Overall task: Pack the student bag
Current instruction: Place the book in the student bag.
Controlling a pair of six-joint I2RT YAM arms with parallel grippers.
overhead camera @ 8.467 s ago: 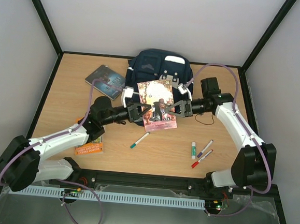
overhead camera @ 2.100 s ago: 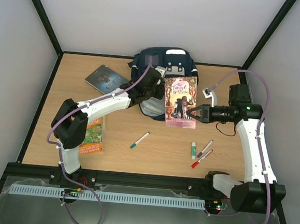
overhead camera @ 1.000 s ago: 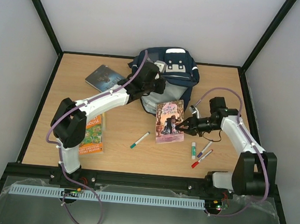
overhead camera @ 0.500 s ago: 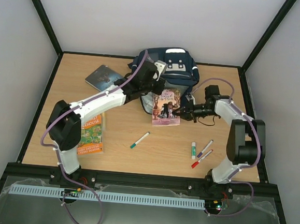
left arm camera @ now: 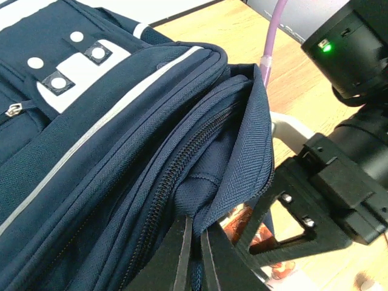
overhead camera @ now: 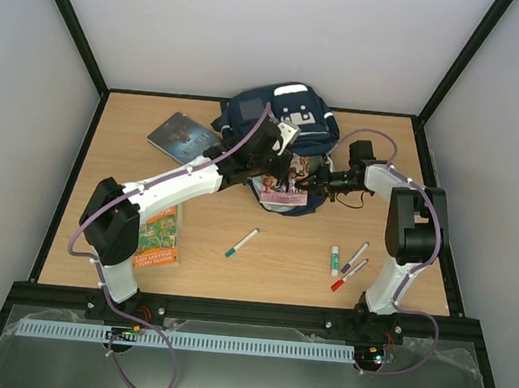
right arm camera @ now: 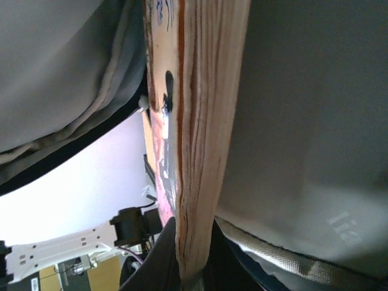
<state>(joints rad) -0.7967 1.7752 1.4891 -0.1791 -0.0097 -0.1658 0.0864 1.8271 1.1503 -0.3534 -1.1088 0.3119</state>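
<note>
Now the storybook, lately outside, is slid into the student bag by the pinching right gripper (left gripper pinched on its rim).

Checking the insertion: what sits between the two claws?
The pink book, partly inside the open backpack; the top view shows it.

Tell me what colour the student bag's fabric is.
Navy blue, with thin white stripes; the student bag shows best in the left wrist view.

Matt woven cloth student bag, paper book, smooth wood-grain table
</note>
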